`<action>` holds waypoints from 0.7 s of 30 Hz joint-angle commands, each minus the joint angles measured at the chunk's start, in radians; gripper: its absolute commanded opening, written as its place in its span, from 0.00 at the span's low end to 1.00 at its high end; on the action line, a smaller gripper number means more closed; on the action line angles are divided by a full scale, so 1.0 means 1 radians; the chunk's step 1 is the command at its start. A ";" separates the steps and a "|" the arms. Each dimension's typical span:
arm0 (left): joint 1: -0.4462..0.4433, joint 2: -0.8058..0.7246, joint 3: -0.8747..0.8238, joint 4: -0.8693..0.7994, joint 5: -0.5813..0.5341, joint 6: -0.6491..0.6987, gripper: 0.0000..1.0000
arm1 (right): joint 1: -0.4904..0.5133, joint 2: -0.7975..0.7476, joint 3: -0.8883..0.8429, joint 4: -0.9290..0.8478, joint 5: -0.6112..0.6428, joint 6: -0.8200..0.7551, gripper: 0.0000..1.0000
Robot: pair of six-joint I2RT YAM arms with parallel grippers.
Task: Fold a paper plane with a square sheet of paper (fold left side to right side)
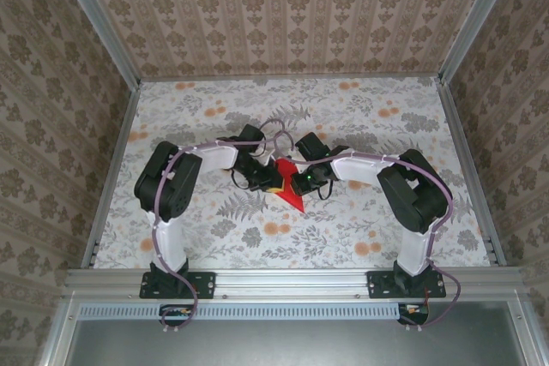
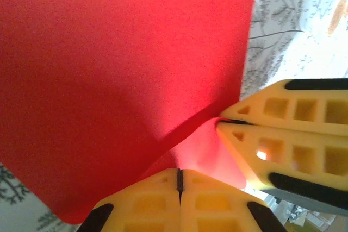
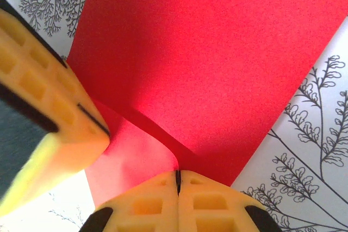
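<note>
The square sheet of paper (image 1: 292,197) is bright red and sits at the middle of the table, where it shows as a downward-pointing wedge between the two grippers. My left gripper (image 1: 274,180) and my right gripper (image 1: 300,181) meet tip to tip over its upper part. In the left wrist view the red paper (image 2: 119,80) bends in a soft crease that runs into my left gripper (image 2: 180,175), whose yellow fingers are shut on it. The right gripper (image 2: 222,120) pinches its edge. In the right wrist view the paper (image 3: 217,52) runs into the shut right gripper (image 3: 178,175), beside the left fingers (image 3: 60,118).
The table (image 1: 360,117) has a white cloth printed with grey leaves and orange flowers. Aluminium rails (image 1: 463,160) and wallpapered walls enclose it on three sides. Both arms arch inward from their bases at the near edge, with purple cables looping above the wrists.
</note>
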 commanded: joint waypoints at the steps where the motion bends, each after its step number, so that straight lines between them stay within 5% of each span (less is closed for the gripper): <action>1: -0.003 0.030 -0.029 -0.001 -0.025 -0.003 0.04 | 0.010 0.034 0.001 -0.081 0.032 -0.010 0.00; 13: -0.003 0.023 -0.096 -0.012 -0.077 0.002 0.03 | -0.013 0.014 0.020 -0.057 0.003 0.036 0.00; 21: -0.002 0.036 -0.113 -0.007 -0.116 0.002 0.02 | -0.051 -0.090 0.064 -0.097 0.001 0.090 0.24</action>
